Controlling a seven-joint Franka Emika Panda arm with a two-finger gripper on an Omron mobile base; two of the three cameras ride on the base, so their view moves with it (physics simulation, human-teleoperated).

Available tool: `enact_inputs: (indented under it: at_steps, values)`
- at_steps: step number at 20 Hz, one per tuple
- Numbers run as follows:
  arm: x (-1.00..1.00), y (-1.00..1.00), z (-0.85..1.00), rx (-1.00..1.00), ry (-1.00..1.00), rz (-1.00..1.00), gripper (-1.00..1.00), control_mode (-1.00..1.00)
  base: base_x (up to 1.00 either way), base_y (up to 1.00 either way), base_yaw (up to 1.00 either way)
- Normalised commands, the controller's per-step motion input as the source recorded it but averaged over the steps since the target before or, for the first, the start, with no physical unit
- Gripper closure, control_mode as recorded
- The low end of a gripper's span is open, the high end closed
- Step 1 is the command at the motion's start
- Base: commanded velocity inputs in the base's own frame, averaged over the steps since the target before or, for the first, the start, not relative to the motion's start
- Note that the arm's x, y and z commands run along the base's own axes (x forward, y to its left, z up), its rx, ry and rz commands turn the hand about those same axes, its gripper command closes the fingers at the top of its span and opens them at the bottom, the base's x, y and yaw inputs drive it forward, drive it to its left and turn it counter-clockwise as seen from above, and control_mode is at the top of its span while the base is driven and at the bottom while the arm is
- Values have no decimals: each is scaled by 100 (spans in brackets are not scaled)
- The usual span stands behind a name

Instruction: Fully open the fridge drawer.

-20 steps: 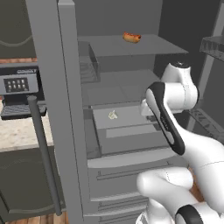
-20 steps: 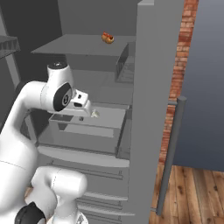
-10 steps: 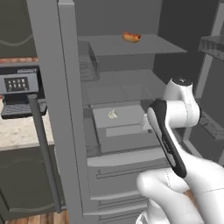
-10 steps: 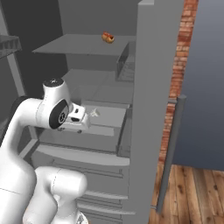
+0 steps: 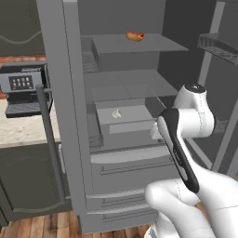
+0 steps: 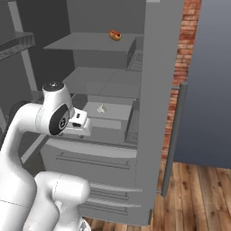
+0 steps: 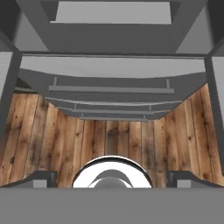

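Open fridge drawer [image 5: 125, 116], wood floor [image 7: 109, 140], brick wall [image 6: 182, 58], tool [image 7: 111, 177] spread open

fridge drawer [image 5: 126, 120]: slid further out | arm: drawn back toward base

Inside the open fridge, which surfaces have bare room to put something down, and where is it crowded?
The top shelf is bare except for the hot dog at its back. The middle shelf below is wholly bare. The fridge drawer holds one garlic bulb; the arm crowds its right front corner.
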Motion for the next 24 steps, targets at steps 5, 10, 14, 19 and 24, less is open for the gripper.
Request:
enact_inputs:
  at_steps: [5,10,14,19,24]
  values:
    - [34,0,0,0,1,0,-100,-100,0,0,0]
    - [67,18,4,0,0,1,-100,-100,0,0,0]
    - [69,27,5,0,0,0,-100,-100,0,0,0]
    - [71,8,4,0,0,0,-100,-100,0,0,0]
    - [88,0,-4,0,4,0,-100,-100,0,0,0]
